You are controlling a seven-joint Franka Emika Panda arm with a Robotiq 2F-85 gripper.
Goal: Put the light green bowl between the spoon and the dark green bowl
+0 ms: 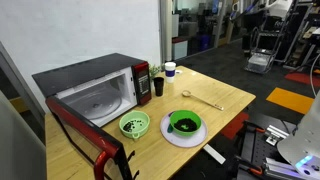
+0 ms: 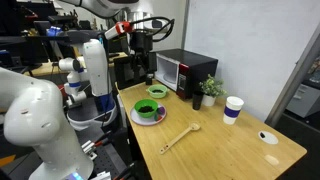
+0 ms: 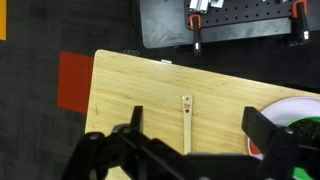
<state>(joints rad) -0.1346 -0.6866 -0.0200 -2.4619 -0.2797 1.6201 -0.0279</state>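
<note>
Gripper (image 3: 197, 128): spread wide, empty, above the spoon (image 3: 186, 122) at frame centre.
Light green bowl (image 1: 134, 124): lower centre of the counter (image 1: 232, 94), just beside the dark green bowl (image 1: 184, 124), on the side away from the spoon.
Step in hand: probably the reach. Pinch one wall of the rim, then lift clear over the dark bowl.

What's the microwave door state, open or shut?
Open. In an exterior view the microwave door is swung out, exposing the white interior.

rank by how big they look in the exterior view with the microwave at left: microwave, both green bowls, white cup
1. microwave
2. dark green bowl and light green bowl, too alike to rank
3. white cup, smallest
</note>
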